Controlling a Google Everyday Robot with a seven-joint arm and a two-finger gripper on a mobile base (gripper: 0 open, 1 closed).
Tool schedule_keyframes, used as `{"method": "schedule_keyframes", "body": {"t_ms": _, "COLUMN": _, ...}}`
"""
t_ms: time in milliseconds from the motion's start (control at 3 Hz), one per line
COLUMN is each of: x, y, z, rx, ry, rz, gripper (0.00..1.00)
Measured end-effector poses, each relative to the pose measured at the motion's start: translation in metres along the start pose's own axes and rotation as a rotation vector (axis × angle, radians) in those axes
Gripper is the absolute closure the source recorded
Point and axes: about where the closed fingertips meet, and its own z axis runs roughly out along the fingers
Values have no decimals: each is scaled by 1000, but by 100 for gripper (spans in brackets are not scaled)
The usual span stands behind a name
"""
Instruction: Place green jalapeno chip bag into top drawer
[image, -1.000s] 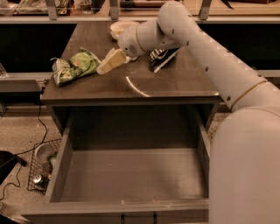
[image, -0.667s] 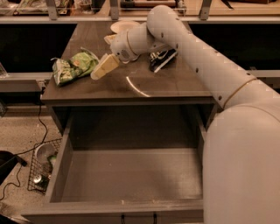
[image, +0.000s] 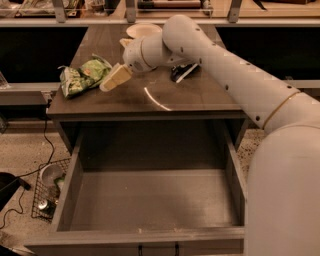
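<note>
We are watching the gripper (image: 114, 78) hanging low over the table (image: 200, 100), just beside the green chip bag (image: 82, 77), at the bag's 3 o'clock. The gripper is spread fully open, though it is showing as one pale wedge, and we cannot tell whether its tip is already touching the foil.

The chip bag is lying crumpled near the table's left edge, toward 10 o'clock in the view. The drawer (image: 67, 187) is standing pulled out and open at 6 o'clock, below the table's front edge.

We are judging the bag to be very light, soft and crinkly. It will probably slide across the smooth wood if it is nudged sideways, and the chips inside will crush under a hard squeeze. We are thinking the best hold is a gentle pinch on a raised fold or the puffed right end facing the gripper, not on the flat middle.

The arm (image: 225, 70) is covering most of a dark bag (image: 182, 73) at 1 o'clock, so we are only making out its edge. A plate (image: 142, 30) is sitting at 12 o'clock, partly hidden. The drawer's front and handle are being cut off by the bottom edge.
</note>
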Motion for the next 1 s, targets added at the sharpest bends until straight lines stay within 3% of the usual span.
{"method": "schedule_keyframes", "body": {"t_ms": 333, "x": -1, "y": -8, "z": 11, "rx": 15, "ry": -17, "rz": 1, "gripper": 0}}
{"method": "schedule_keyframes", "body": {"t_ms": 1000, "x": -1, "y": -13, "z": 31, "rx": -37, "ry": -71, "rz": 48, "gripper": 0}}
